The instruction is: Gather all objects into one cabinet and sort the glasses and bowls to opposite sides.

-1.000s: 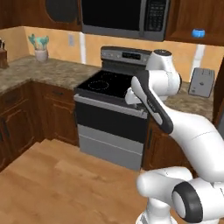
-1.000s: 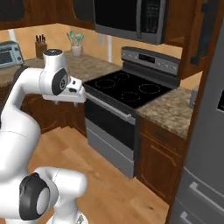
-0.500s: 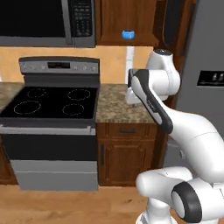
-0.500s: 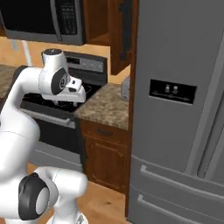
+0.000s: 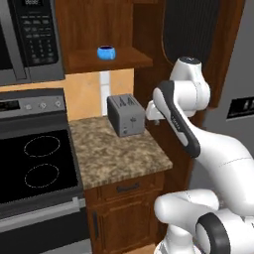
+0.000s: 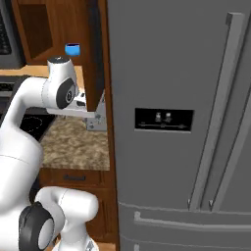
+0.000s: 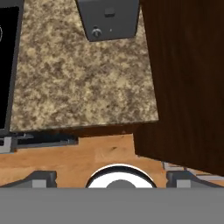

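A small rounded bright blue mug with a dark inside sits upright on the bottom shelf of the open dark brown wall cabinet, above the granite tabletop and grey toaster. The end effector hangs empty over the tabletop's front edge, fingers spread wide. Its tips are cut off at the hand view's bottom edge, and the cabinet's open door hides the fingers in the right base view.

Both base views look forward from behind the arm, sharing the granite worktop that the hand view overlooks closely from above.
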Controlling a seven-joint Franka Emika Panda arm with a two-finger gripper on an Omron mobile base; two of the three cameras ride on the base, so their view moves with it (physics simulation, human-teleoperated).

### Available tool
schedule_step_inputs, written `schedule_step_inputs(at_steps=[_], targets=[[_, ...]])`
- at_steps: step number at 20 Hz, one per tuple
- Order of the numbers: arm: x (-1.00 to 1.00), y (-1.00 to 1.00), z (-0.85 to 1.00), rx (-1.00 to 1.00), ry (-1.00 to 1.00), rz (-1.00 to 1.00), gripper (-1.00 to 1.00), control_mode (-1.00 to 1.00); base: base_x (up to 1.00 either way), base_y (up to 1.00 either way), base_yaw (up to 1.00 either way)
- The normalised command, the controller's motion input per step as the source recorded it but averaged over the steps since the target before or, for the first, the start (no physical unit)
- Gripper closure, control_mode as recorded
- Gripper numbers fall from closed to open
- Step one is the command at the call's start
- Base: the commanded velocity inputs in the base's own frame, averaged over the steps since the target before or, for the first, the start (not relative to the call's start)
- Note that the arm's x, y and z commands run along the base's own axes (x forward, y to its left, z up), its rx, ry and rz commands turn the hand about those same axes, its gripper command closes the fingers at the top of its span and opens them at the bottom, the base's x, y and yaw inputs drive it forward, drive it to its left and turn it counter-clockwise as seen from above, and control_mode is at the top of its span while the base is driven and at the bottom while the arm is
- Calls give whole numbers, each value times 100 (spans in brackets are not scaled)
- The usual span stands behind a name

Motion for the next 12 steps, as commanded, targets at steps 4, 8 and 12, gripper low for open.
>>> schedule_step_inputs(at_steps=[4, 8, 12], targets=[[0, 0, 0, 0, 0, 0, -100, 100, 72, 100, -31], [0, 0, 0, 0, 0, 0, -100, 100, 80, 100, -12], [0, 0, 0, 0, 0, 0, -100, 100, 97, 36, 8]])
